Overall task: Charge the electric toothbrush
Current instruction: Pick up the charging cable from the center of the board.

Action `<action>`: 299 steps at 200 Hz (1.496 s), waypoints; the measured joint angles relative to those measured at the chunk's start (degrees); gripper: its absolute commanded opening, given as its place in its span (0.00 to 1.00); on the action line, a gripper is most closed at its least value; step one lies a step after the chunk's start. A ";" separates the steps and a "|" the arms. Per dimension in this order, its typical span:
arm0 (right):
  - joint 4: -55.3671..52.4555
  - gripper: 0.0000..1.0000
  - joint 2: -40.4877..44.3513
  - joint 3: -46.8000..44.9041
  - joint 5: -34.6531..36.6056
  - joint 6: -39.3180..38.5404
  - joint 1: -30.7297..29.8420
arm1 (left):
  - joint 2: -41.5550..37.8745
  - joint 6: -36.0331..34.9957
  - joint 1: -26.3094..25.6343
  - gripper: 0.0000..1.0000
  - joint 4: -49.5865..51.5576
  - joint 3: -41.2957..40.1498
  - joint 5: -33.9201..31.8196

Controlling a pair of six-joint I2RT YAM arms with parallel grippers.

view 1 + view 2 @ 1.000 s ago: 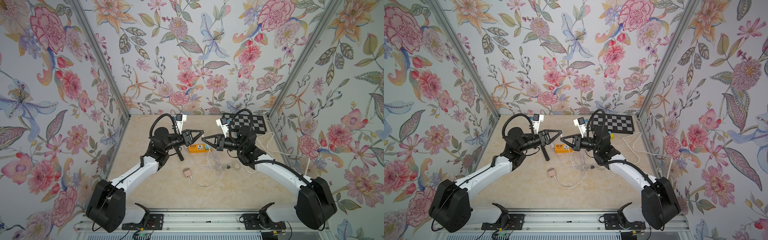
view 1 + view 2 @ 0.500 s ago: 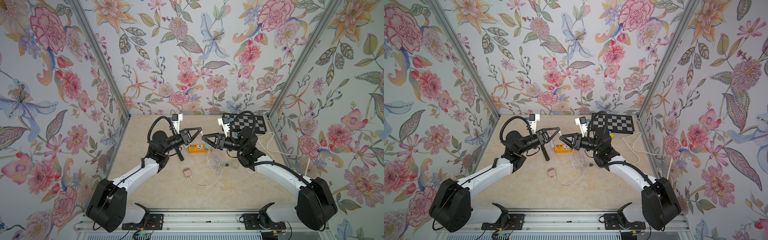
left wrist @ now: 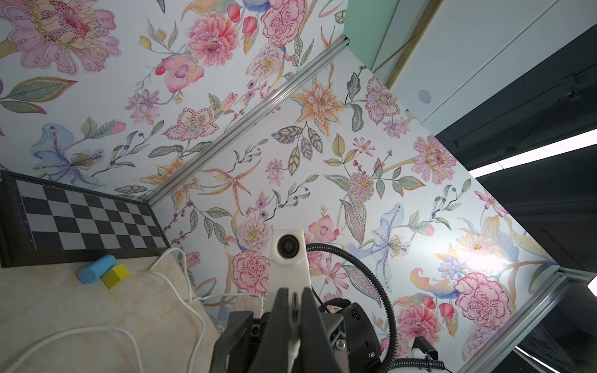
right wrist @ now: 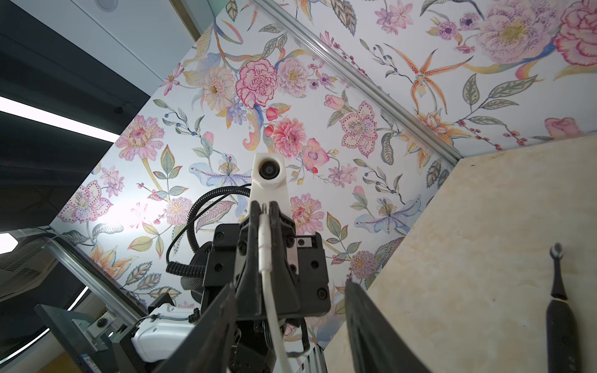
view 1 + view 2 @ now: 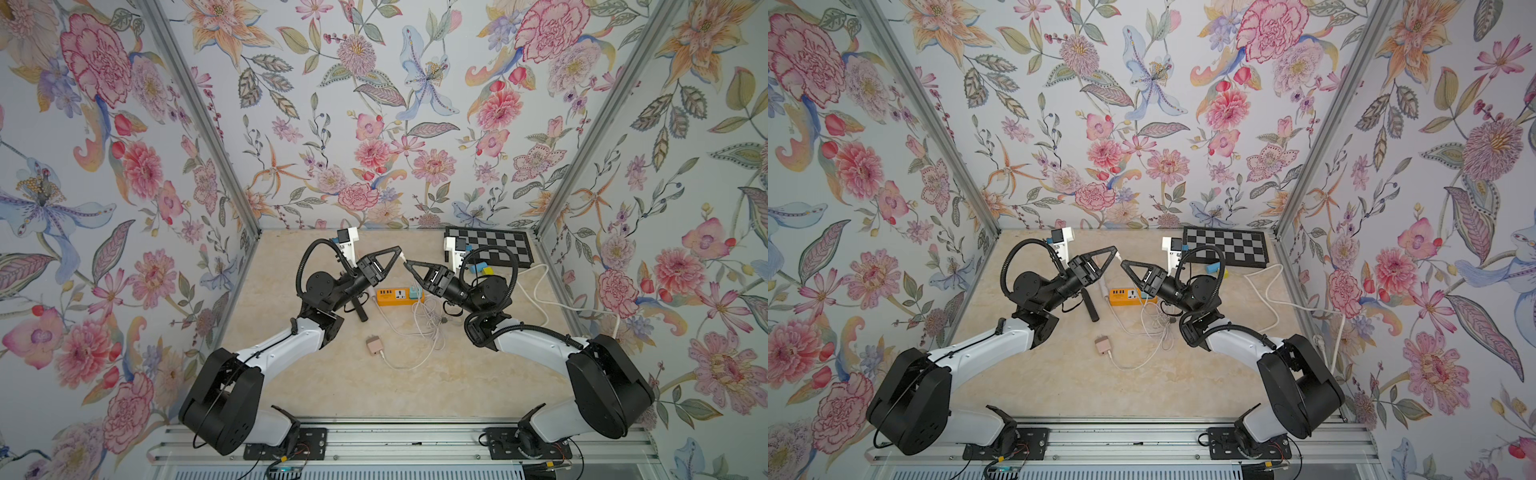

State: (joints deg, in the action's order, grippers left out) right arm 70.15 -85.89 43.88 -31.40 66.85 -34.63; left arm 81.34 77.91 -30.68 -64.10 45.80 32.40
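Nearest, a pink adapter block [image 5: 374, 344] lies on the beige marble tabletop [image 5: 332, 386], and just beyond it the black electric toothbrush [image 5: 359, 309] lies flat near an orange power strip [image 5: 395, 297], untouched. Above these the left gripper [image 5: 401, 252] is pinched tight on a white cable plug [image 4: 264, 239], while the right gripper [image 5: 408, 263], almost tip to tip with it, stands partly spread, empty.

Left arm [image 5: 286, 345] and right arm [image 5: 532, 336] both bend inward, wrists raised, tips nearly meeting. The left tool [image 5: 400, 251] is pinched tight on a white cable plug [image 4: 264, 239]. The right tool [image 5: 409, 264] has its jaws parted.
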 measured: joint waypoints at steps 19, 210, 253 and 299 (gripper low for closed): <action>2.25 0.43 -0.94 0.24 0.98 1.18 -0.48 | 0.33 0.17 -0.35 0.00 -0.55 -0.04 -0.31; 8.50 0.00 -7.48 4.46 2.95 4.02 -1.25 | -1.31 -6.25 -0.63 0.38 6.23 0.00 -4.85; -6.86 0.00 2.16 0.63 0.22 -5.07 2.86 | -12.59 -24.48 -0.39 0.43 44.63 8.70 -26.36; -35.69 0.01 17.77 0.68 1.53 -23.69 2.40 | -10.32 -30.58 6.80 0.46 64.70 9.27 -37.46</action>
State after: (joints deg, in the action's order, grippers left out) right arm 34.46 -68.12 44.56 -29.87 43.16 -32.23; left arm 71.02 47.33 -23.88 0.60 55.07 -5.06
